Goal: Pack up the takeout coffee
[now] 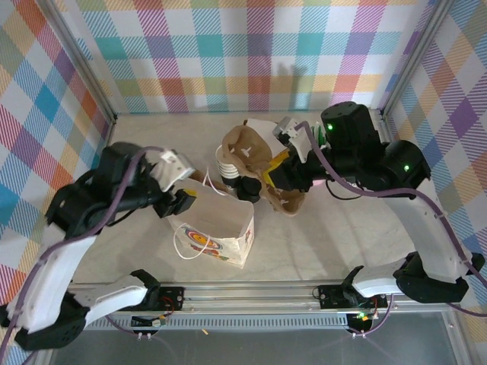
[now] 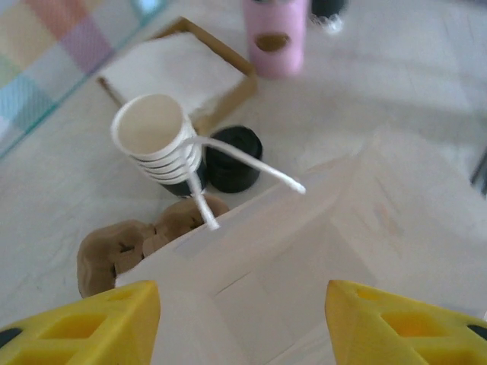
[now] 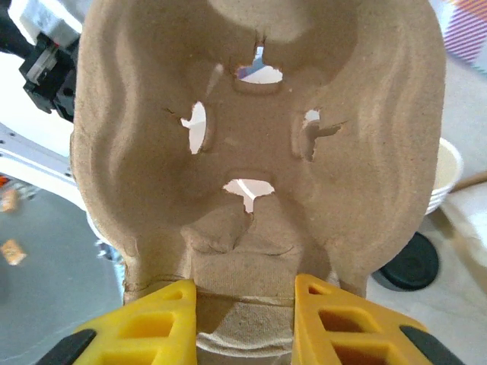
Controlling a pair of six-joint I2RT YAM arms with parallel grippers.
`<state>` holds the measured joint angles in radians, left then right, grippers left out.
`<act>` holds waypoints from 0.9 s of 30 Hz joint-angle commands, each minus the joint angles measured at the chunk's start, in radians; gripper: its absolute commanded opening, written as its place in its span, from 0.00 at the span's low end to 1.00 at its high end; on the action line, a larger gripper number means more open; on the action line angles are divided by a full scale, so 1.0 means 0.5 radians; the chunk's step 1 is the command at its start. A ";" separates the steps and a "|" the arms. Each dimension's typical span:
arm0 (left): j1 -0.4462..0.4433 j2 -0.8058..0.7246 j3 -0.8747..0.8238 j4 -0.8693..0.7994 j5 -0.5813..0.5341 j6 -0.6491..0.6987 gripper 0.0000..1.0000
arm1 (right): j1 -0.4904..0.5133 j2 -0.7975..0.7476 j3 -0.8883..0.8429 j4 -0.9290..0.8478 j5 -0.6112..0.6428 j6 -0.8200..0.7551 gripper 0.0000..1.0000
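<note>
The coffee cup [image 2: 233, 157] stands straight up on the surface [image 1: 342, 228]. Its long way runs up and down. Its round black lid is on top and faces up, and a bit of its dark wall shows under the lid.

In the left wrist view the coffee cup sits a little above the middle of the frame. It is just beside a stack of white cups [image 2: 156, 141], on the stack's right side. The left fingers [image 2: 84, 327] are yellow and sit in the two bottom corners. They are wide apart and hold nothing. The top of the white paper bag [image 2: 304, 258] lies between them. I cannot tell if they touch the bag. The coffee cup is past the bag and well apart from both fingers. A pink cup [image 2: 275, 34] stands at the top of the frame.

In the right wrist view the right fingers [image 3: 335, 319] are pinched on the middle bridge of a brown cup holder [image 3: 259, 114]. The black lid peeks out at the lower right, behind the holder and near the fingers.

From the top camera the coffee cup is in the middle of the frame, just above the bag's upper right corner.
</note>
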<state>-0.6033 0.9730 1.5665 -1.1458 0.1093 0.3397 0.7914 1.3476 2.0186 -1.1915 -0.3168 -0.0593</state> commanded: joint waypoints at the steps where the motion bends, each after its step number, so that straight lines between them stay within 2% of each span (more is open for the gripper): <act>1: 0.013 -0.157 -0.163 0.254 -0.347 -0.707 0.59 | 0.075 0.045 0.058 0.013 -0.218 0.073 0.27; 6: 0.021 -0.225 -0.255 0.075 -0.760 -1.270 0.59 | 0.259 0.201 0.177 0.045 -0.258 0.072 0.28; 9: 0.029 -0.244 -0.279 -0.028 -0.880 -1.507 0.60 | 0.350 0.321 0.247 0.066 -0.249 0.062 0.27; 13: 0.040 -0.268 -0.322 -0.090 -0.835 -1.612 0.61 | 0.435 0.480 0.351 0.067 -0.220 0.047 0.27; 19: 0.104 -0.292 -0.346 -0.351 -1.040 -1.845 0.63 | 0.518 0.655 0.432 0.075 -0.128 -0.001 0.27; 23: 0.162 -0.388 -0.418 -0.378 -1.151 -1.930 0.64 | 0.536 0.754 0.497 0.025 -0.080 -0.062 0.27; 27: 0.182 -0.465 -0.477 -0.351 -1.159 -1.926 0.64 | 0.581 0.848 0.585 -0.066 0.000 -0.157 0.27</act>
<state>-0.5224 0.7643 1.3468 -1.2972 -0.4286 -0.5911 1.0618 1.7535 2.2620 -1.1889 -0.3439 -0.0845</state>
